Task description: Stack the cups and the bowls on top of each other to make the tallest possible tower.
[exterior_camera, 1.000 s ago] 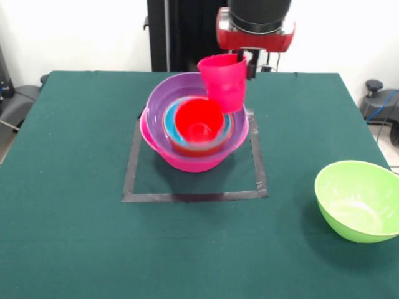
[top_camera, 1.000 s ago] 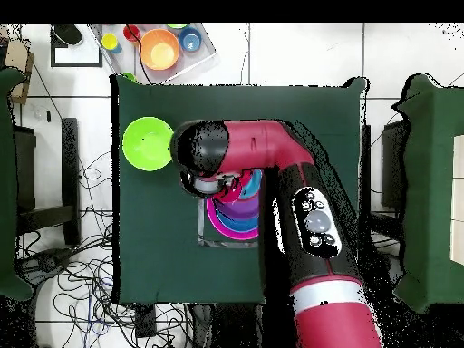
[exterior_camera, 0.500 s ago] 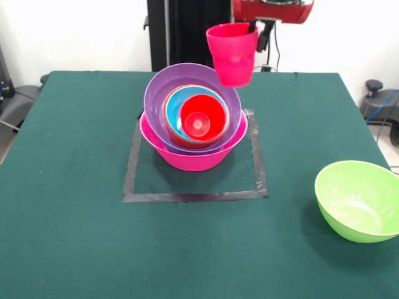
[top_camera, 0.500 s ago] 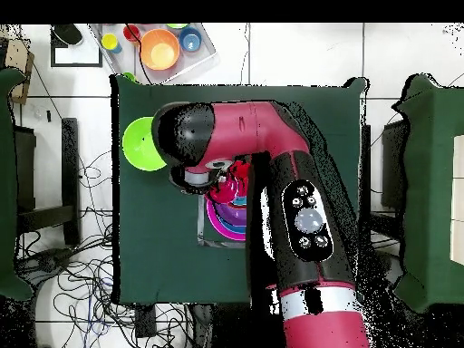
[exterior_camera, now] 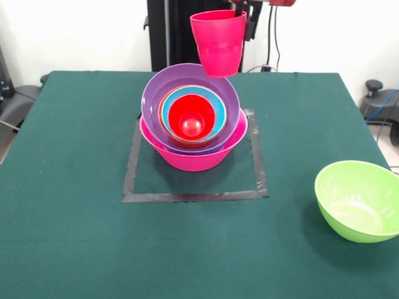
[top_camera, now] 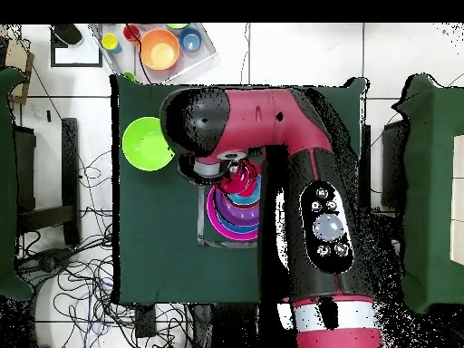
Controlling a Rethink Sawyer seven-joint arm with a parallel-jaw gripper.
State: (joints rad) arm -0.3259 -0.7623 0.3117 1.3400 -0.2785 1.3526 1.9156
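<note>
Gripper: the gripper (exterior_camera: 240,14) hung at the top edge of the front view, only its dark finger tips showing, clamped on the right rim of the pink-red cup (exterior_camera: 217,42).
Held cup: the pink-red cup hung upright and clear of everything, mouth up, directly under the gripper.
Tower: the tower (exterior_camera: 192,124) stood below the held cup, apart from it, slightly away from the camera and to the picture's left in the front view.
Tower base: the large pink bowl (exterior_camera: 193,158) sat on the table at the bottom of the pile.
Tower layers: a purple bowl (exterior_camera: 152,93) lay tilted inside the pink one, then an orange rim and a blue bowl (exterior_camera: 218,113), and innermost a red cup (exterior_camera: 191,118) with its mouth facing up and toward the camera.
Tape square: a grey tape outline (exterior_camera: 191,197) framed the tower on the green table (exterior_camera: 75,237), beneath the gripper's area.
Lime bowl: the large lime green bowl (exterior_camera: 360,199) sat alone, well away from the gripper, near the table's front right corner in the front view, mouth up.
Arm: in the overhead view the red and black arm (top_camera: 299,172) covered only part of the tower, so much of the pink, purple and blue rims (top_camera: 227,213) showed beside it.
Tray: beyond the table's edge in the overhead view, a tray (top_camera: 207,53) held an orange bowl (top_camera: 159,49) and smaller blue, yellow and red pieces, far from the gripper.
</note>
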